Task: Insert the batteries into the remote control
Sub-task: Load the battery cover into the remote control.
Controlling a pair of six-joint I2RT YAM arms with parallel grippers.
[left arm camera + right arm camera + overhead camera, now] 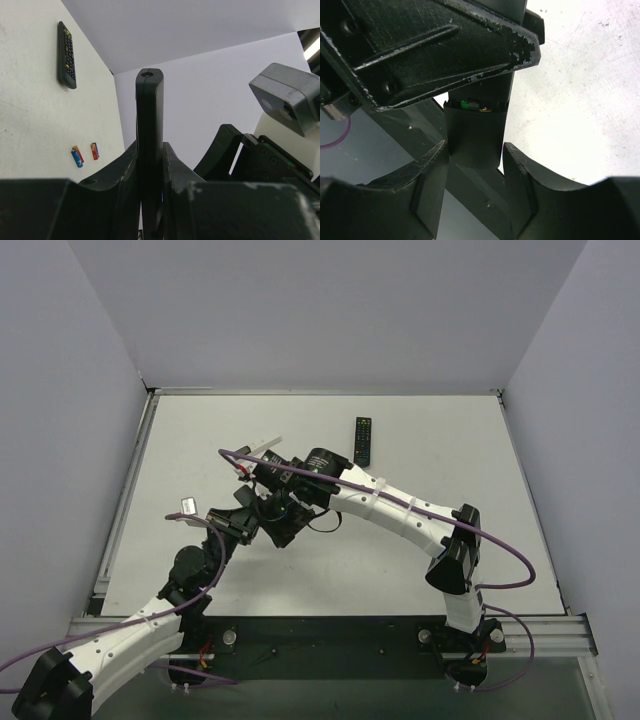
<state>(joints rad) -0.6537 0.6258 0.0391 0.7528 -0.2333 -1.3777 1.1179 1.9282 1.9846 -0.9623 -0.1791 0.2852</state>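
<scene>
Only the left wrist view shows the left gripper [150, 150] pinching the slim matte-black bar-shaped remote control [149, 107], and two tiny multicoloured cylindrical batteries [77, 156] on the scuffed white table [30, 115]. Only the right wrist view shows a green cell [466, 105] in the remote's bay. There the right gripper [474, 150] has plain black jaws flanking the smooth black cover [472, 135]; whether they grip it, I cannot tell.

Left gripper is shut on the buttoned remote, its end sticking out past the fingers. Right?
No. The left gripper is shut on the plain black remote control, its end sticking out past the fingers; the buttoned remote lies apart on the table. The left wrist view shows it.
</scene>
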